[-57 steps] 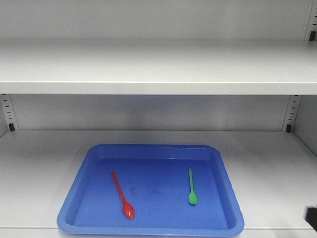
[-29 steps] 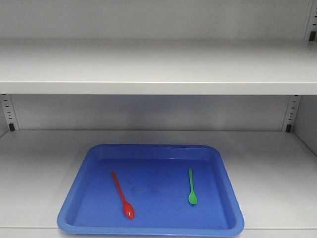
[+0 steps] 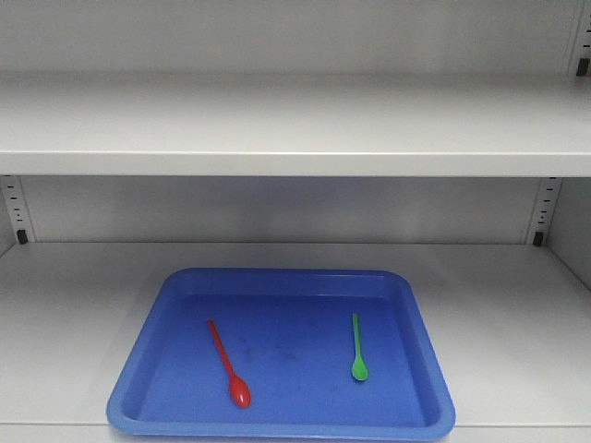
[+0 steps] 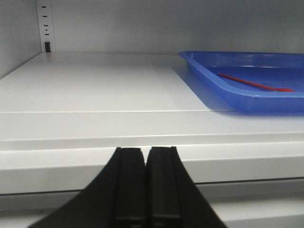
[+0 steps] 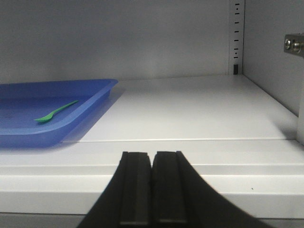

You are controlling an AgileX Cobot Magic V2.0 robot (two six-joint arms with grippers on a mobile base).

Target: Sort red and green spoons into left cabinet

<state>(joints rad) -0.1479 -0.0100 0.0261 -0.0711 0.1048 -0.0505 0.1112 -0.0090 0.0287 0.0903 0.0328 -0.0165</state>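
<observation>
Blue tray (image 3: 148,365): one red spoon (image 3: 227,363), one green spoon (image 3: 356,347).

Bare worktop (image 3: 65,305) lies open on both sides of the blue tray (image 3: 148,332), wider at the left. The upper shelf (image 3: 295,125) caps the room overhead. Inside the tray, the red spoon (image 3: 227,362) and green spoon (image 3: 357,347) lie well apart.

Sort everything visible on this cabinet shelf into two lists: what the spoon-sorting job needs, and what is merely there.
Needed: red spoon, green spoon, left gripper and right gripper, both shut and empty.

Merely there: blue tray holding both spoons, upper shelf.
</observation>
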